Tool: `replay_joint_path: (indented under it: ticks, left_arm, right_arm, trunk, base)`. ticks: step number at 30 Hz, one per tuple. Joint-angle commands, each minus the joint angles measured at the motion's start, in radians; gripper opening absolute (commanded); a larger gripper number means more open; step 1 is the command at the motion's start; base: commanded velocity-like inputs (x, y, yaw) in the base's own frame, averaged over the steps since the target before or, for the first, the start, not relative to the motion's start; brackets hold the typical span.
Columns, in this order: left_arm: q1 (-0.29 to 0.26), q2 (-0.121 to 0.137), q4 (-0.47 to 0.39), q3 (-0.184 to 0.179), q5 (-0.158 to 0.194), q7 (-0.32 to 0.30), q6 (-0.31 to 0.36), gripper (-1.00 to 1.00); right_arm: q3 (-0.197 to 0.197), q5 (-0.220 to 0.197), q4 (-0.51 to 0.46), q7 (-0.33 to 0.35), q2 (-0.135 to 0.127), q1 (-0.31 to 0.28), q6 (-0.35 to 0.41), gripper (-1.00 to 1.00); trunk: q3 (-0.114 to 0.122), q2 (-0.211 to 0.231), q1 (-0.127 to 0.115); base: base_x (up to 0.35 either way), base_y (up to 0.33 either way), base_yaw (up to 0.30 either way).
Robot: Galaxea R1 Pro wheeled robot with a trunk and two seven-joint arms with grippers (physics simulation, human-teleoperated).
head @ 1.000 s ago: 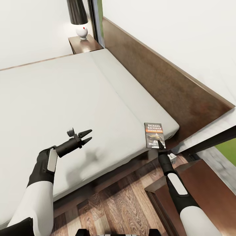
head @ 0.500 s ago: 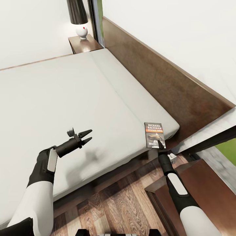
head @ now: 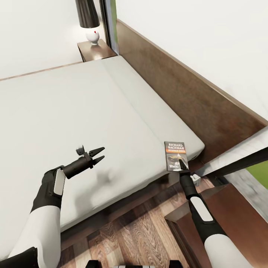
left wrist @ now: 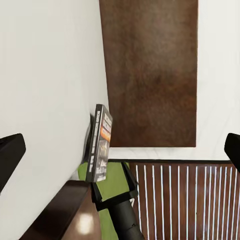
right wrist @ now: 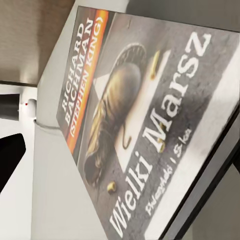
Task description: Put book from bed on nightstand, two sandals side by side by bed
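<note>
- The book (head: 176, 156) is lying flat on the bed (head: 74, 111), cover up, at the mattress corner beside the headboard (head: 193, 96) and close to the bed's near edge.
- The right gripper (head: 182, 163) is reaching onto the bed from the floor side, and its open fingers are around the lower end of the book, the upper one clear of the cover.
- In the right wrist view the cover (right wrist: 135, 130) is very close, with a dark finger along one edge of the book; the other finger is not clear, but the jaws are not yet closed on the book.
- The left gripper (head: 95, 155) is hovering over the middle of the bed, well apart from the book, fingers spread and holding nothing.
- In the left wrist view the two fingertips (left wrist: 11, 150) are standing wide apart, with the book (left wrist: 100, 144) seen edge-on beyond them.
- One nightstand (head: 96, 50) is standing at the far corner of the bed by the headboard, carrying a lamp (head: 89, 20).
- A second dark wooden top, likely the other nightstand (head: 230, 219), is standing just beside the bed's near corner, under the right arm.
- Progress, as judged: early. The book is not yet off the bed, so the placing on a nightstand is outstanding; the near one looks the shorter carry.
- The sandal step is also outstanding.
</note>
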Motion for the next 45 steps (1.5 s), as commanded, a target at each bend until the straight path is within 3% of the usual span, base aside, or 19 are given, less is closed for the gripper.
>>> replay_joint_path:
  ticks: [1, 16, 17, 36, 45]
  left_arm:
    - [-0.001, -0.001, 0.0, 0.003, -0.001, -0.003, 0.005, 1.0]
    - [-0.001, -0.001, 0.0, 0.003, -0.003, -0.002, 0.005, 1.0]
    - [-0.001, -0.001, 0.0, 0.003, -0.003, -0.003, 0.005, 1.0]
    - [-0.001, -0.001, 0.0, 0.003, -0.003, -0.002, 0.005, 1.0]
    - [-0.001, -0.001, 0.0, 0.003, -0.004, -0.002, 0.005, 1.0]
  right_arm:
    - [0.0, -0.009, 0.001, 0.005, 0.0, 0.0, 0.0, 1.0]
    - [-0.001, -0.01, 0.001, 0.005, 0.0, 0.0, 0.0, 1.0]
    - [0.0, -0.011, 0.001, 0.005, 0.0, 0.0, 0.0, -1.0]
    - [-0.002, -0.012, 0.001, 0.005, 0.0, 0.0, 0.0, -1.0]
    - [0.0, -0.012, 0.001, 0.006, 0.0, 0.0, 0.0, -1.0]
  trunk:
    - [0.0, 0.0, 0.0]
    - [0.0, 0.0, 0.0]
    - [0.0, 0.0, 0.0]
    - [0.0, 0.0, 0.0]
    - [0.028, 0.063, -0.034]
  base:
    - [0.035, 0.0, 0.0]
    - [0.003, 0.0, 0.0]
    - [0.0, 0.0, 0.0]
    - [0.0, 0.0, 0.0]
    - [0.0, 0.0, 0.0]
